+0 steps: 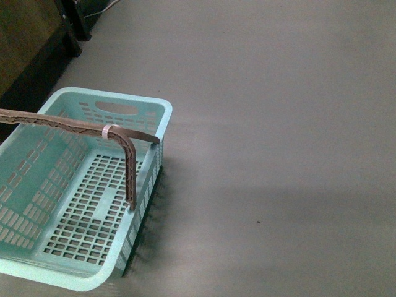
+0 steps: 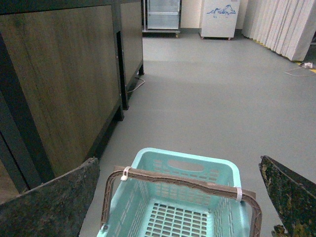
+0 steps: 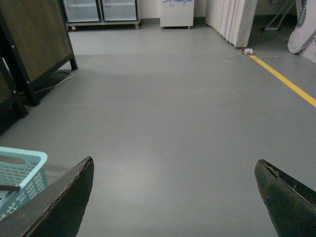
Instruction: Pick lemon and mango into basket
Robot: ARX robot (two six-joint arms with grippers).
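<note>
The mint-green basket (image 1: 37, 185) stands on the grey floor at the lower left of the front view, empty, its brown ribbed handle (image 1: 74, 124) arched over it. It also shows in the left wrist view (image 2: 148, 168), and a corner of it shows in the right wrist view (image 3: 22, 163). My left gripper (image 2: 180, 165) is open and empty above the basket. My right gripper (image 3: 175, 165) is open and empty over bare floor, to the right of the basket. The lemon and the mango are out of view.
A dark wooden cabinet (image 2: 59, 84) stands close on the left of the basket. Glass-door units (image 3: 101, 11), a white box (image 3: 177, 12) and a curtain (image 3: 232, 19) stand far back. A yellow floor line (image 3: 286, 81) and a cable (image 3: 237, 55) lie at the far right.
</note>
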